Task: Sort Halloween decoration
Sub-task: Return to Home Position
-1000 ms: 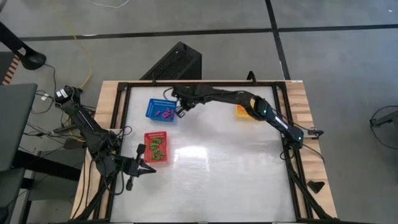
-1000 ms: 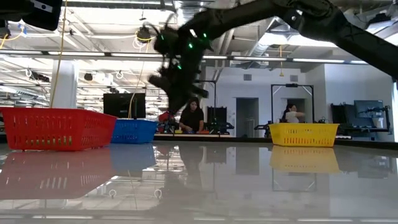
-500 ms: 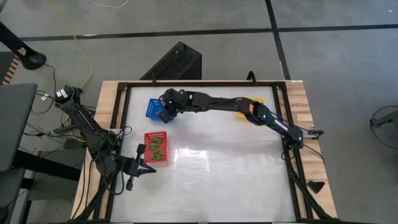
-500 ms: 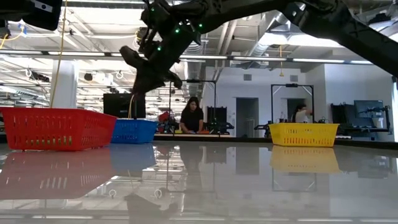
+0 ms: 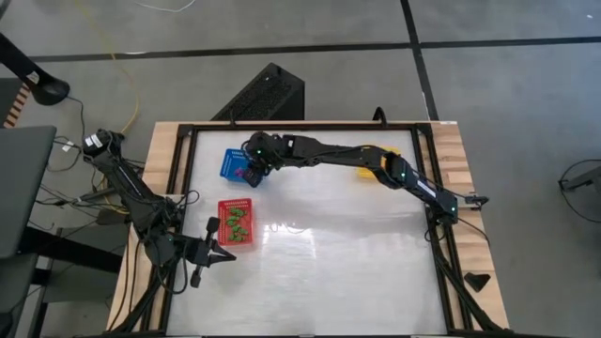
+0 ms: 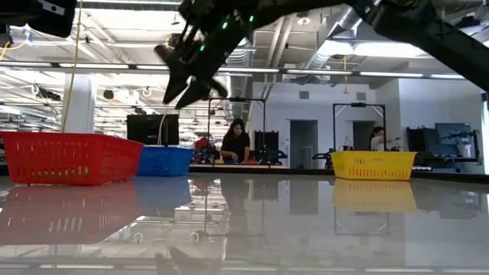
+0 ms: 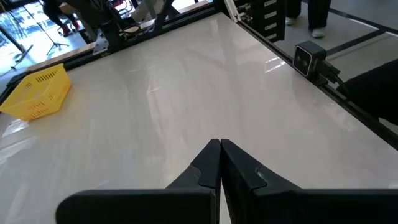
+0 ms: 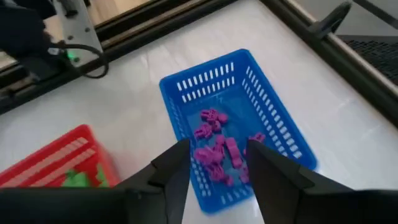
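Purple trinkets point(image 8: 205, 132) lie jumbled in the blue basket point(image 8: 205, 78), upper left of the high view, with no shared long axis readable. Right claw point(image 8: 217, 149) hovers above them, its 2 fingers spread, holding nothing. Left claw point(image 7: 219, 146), pressed together, waits at lower left. Green trinkets point(image 8: 78, 179) in the red basket point(image 8: 56, 152) are cut off.

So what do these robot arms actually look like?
Both are slim, jointed and matte black. The right arm carries small green lights near its wrist and a pale bluish patch at the elbow. The left arm is mostly dark, with a small white label showing. Each ends in two dark, wedge-shaped jaws that narrow toward the tip.
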`<action>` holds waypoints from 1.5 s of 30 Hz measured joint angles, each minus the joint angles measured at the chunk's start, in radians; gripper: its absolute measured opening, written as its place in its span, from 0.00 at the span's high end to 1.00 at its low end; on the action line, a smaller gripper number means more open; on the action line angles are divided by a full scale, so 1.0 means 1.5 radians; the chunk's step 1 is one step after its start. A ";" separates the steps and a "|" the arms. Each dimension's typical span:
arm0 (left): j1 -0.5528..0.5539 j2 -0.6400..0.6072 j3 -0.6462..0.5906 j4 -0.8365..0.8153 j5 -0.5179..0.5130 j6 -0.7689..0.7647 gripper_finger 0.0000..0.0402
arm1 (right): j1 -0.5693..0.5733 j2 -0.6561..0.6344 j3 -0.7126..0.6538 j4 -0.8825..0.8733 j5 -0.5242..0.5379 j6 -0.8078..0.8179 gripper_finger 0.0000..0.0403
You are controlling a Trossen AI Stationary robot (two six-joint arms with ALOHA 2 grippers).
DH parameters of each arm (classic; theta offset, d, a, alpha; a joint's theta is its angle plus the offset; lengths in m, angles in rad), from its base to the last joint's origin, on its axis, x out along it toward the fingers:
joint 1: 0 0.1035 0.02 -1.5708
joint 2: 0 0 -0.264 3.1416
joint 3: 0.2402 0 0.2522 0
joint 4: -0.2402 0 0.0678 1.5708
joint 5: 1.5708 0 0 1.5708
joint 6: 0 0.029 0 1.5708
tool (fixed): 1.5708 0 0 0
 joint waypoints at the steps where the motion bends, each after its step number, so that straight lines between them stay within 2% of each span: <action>1: 0.000 0.000 0.000 0.000 0.000 0.000 1.00 | 0.001 -0.012 0.000 -0.016 0.000 -0.001 0.53; 5: 0.000 0.000 0.000 0.001 0.000 -0.003 1.00 | 0.012 -0.063 0.001 -0.102 0.001 -0.025 0.53; 10: 0.000 0.000 0.000 0.020 -0.001 -0.010 1.00 | 0.047 -0.129 0.001 -0.283 0.006 -0.066 0.56; 12: 0.006 0.000 0.000 0.046 0.002 -0.009 1.00 | 0.070 -0.155 0.001 -0.352 0.038 -0.074 0.57; 14: 0.020 0.009 0.000 0.092 0.018 -0.005 1.00 | 0.101 -0.182 -0.007 -0.422 0.105 -0.075 0.58; 16: 0.045 0.033 0.000 0.153 0.058 0.013 1.00 | 0.138 -0.222 -0.045 -0.459 0.168 -0.071 0.59; 18: 0.083 0.070 0.000 0.219 0.119 0.036 1.00 | 0.174 -0.278 -0.116 -0.464 0.184 -0.064 0.60; 20: 0.130 0.113 0.000 0.280 0.175 0.051 1.00 | 0.207 -0.352 -0.222 -0.416 0.184 -0.051 0.60; 22: 0.186 0.153 0.000 0.334 0.230 0.067 1.00 | 0.233 -0.442 -0.357 -0.309 0.182 -0.042 0.60; 26: 0.303 0.178 0.017 0.369 0.327 0.075 1.00 | 0.264 -0.627 -0.668 0.021 0.151 -0.045 0.60; 29: 0.365 0.127 0.029 0.327 0.369 0.072 1.00 | 0.270 -0.743 -0.875 0.274 0.109 -0.068 0.60; 31: 0.386 0.068 0.026 0.260 0.368 0.072 1.00 | 0.269 -0.807 -0.985 0.414 0.082 -0.094 0.60; 34: 0.390 -0.037 0.000 0.166 0.314 0.043 1.00 | 0.268 -0.897 -1.116 0.564 0.072 -0.123 0.60; 37: 0.373 -0.126 -0.059 0.158 0.263 0.014 1.00 | 0.261 -0.976 -1.221 0.663 0.069 -0.137 0.60; 41: 0.361 -0.232 -0.141 0.184 0.207 0.003 1.00 | 0.243 -1.056 -1.321 0.727 0.066 -0.135 0.60; 45: 0.366 -0.321 -0.204 0.192 0.217 -0.008 1.00 | 0.224 -1.113 -1.380 0.754 0.036 -0.129 0.60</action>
